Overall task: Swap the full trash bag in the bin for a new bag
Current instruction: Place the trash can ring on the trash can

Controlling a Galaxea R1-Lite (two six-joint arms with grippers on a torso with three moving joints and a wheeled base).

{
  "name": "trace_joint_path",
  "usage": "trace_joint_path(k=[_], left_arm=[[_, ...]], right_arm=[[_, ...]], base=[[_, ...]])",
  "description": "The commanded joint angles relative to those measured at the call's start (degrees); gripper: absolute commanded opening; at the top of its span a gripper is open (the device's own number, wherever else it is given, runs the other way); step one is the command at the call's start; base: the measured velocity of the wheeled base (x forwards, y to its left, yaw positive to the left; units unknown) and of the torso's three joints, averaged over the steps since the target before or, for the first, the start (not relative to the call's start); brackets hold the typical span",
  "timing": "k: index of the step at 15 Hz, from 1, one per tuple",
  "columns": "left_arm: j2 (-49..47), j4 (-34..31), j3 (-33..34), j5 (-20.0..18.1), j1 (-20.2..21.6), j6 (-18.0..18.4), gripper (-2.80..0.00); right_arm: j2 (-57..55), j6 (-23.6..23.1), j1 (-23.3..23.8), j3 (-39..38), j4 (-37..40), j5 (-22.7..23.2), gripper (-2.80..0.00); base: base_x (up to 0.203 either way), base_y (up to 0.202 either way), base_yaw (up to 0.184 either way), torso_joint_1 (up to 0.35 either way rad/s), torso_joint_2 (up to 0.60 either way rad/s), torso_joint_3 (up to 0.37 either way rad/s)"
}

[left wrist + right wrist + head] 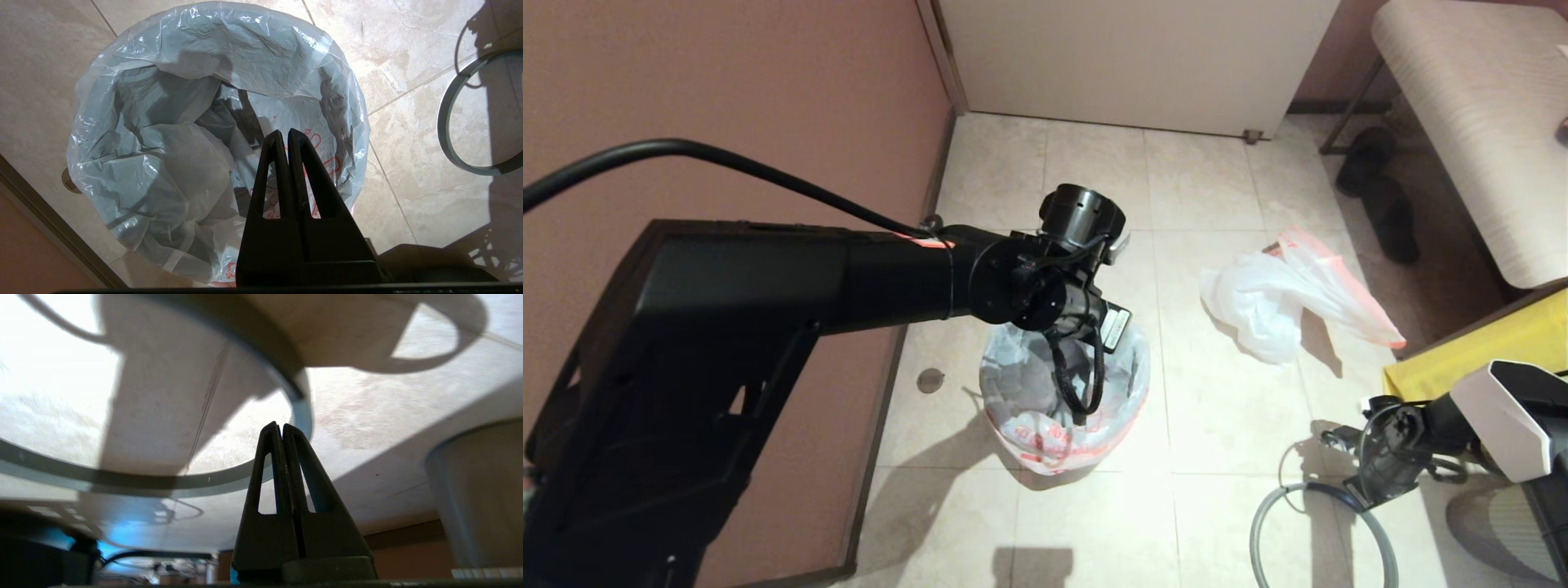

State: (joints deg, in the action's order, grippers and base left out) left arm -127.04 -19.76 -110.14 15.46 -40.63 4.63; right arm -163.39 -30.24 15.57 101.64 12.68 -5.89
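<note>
Tiled floor (1225, 425) beside a pink wall: the bin, wholly wrapped by the new bag (1062, 392) with red print, is stood near the wall at centre-left. Above its mouth the left gripper (284, 134) is held, fingers pressed together on nothing. The full trash bag (1282, 298) is laid farther right. The grey ring rim (1319, 527) is laid nearest, right; the right gripper (279, 426) is poised at it, pressed together, empty.
</note>
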Motion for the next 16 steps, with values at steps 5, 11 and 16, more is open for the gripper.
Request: trace_joint_path(k=[5, 11, 16], left_arm=[[-0.1, -0.1, 0.0, 0.1, -0.1, 0.0, -2.80], [-0.1, -0.1, 0.0, 0.0, -0.3, 0.0, -2.80], [-0.4, -0.1, 0.1, 0.1, -0.6, 0.0, -2.80]], right_arm=[[-0.8, -0.3, -0.4, 0.6, -0.8, -0.1, 0.00], [-4.3, -0.4, -0.3, 1.6, -4.6, -0.4, 0.00], [-7.0, 0.0, 0.0, 4.8, -4.1, -3.4, 0.00]], base=[[0.000, 0.000, 0.000, 0.000, 0.00, 0.000], [0.000, 0.000, 0.000, 0.000, 0.00, 0.000], [0.000, 0.000, 0.000, 0.000, 0.00, 0.000]])
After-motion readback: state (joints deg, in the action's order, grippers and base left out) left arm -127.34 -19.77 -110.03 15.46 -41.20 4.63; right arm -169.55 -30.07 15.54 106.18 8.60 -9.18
